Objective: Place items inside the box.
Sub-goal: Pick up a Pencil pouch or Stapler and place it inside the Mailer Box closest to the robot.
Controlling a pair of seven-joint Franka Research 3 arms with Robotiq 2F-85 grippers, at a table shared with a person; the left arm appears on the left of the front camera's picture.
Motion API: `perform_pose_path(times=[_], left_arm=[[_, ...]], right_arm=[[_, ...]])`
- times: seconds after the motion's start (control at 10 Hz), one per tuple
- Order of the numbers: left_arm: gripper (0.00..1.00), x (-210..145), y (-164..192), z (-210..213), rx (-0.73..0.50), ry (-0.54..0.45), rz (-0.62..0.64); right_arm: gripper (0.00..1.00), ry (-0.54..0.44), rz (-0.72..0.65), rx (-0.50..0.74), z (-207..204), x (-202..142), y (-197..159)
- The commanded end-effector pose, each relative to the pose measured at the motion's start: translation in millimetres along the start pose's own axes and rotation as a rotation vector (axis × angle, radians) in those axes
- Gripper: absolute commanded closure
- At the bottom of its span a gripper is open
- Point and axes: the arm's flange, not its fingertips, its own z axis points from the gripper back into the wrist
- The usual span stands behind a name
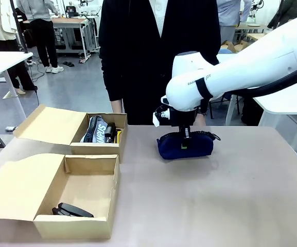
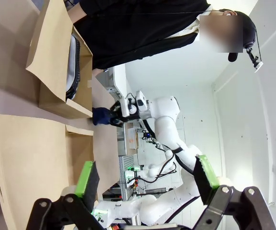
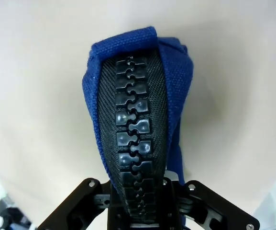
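Navy zip pouch [image 1: 199,147] just off table [image 1: 215,198], right gripper [image 1: 184,141] tight around its zipper.

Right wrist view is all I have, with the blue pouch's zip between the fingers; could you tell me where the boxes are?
Observer: Both open boxes, the far box and the near box, lie to the robot's left of the navy blue zip pouch.
Operator: What is inside them?
Observer: The far box holds a grey zip pouch, the near box a black stapler.
Operator: Is the left gripper free?
Observer: Yes, the left gripper is open and empty.
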Motion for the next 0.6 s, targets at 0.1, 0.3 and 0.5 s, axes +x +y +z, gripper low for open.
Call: perform_pose_path(times=[0.1, 0.3, 0.5], left_arm=[[0.0, -2.9, -0.9, 0.9, -0.01, 0.0, -0.017], [0.0, -2.9, -0.9, 0.9, -0.01, 0.0, -0.017], [0.0, -2.9, -0.9, 0.9, -0.01, 0.0, -0.017]], right_arm=[[1.0, -0.058, -0.15, 0.028, 105.2, -72.8, 133.1], [1.0, -0.08, -0.116, -0.037, 121.5, -111.9, 209.6], [1.0, -0.067, -0.043, -0.073, 109.1, -139.8, 246.1]])
